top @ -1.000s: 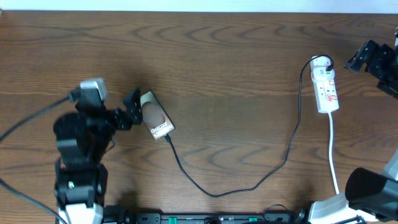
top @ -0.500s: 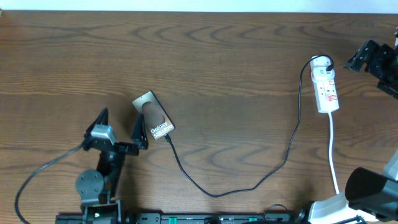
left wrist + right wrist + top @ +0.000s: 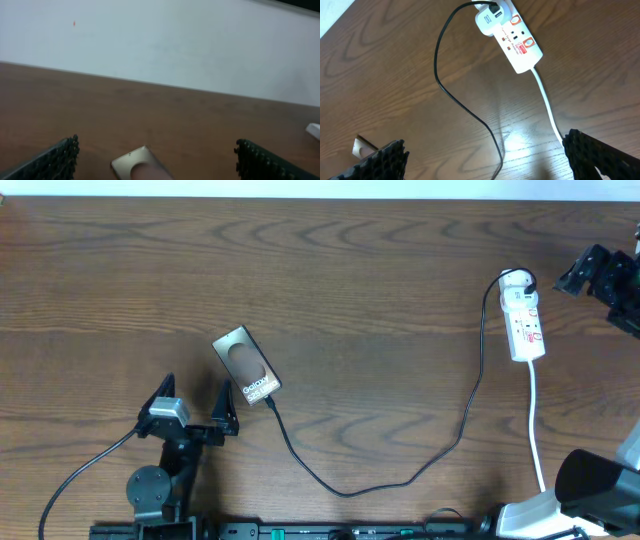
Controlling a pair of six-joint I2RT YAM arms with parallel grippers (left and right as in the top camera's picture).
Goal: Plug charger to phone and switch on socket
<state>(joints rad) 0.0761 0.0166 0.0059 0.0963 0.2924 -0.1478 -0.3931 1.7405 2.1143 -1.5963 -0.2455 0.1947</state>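
The grey-brown phone lies on the wooden table, left of centre; its upper end shows in the left wrist view. The black charger cable runs from the phone's lower end across the table up to the white power strip socket at the right, where a white adapter is plugged in. The right wrist view shows the socket and the cable. My left gripper is open and empty, just below-left of the phone. My right gripper is open and empty, well off to the right of the socket.
The socket's white cord runs down toward the table's front right. The arm bases stand at the front edge. A white wall backs the table's far edge.
My left arm has pulled back from the phone toward the front edge, its gripper open. The phone, cable and right arm have not moved.
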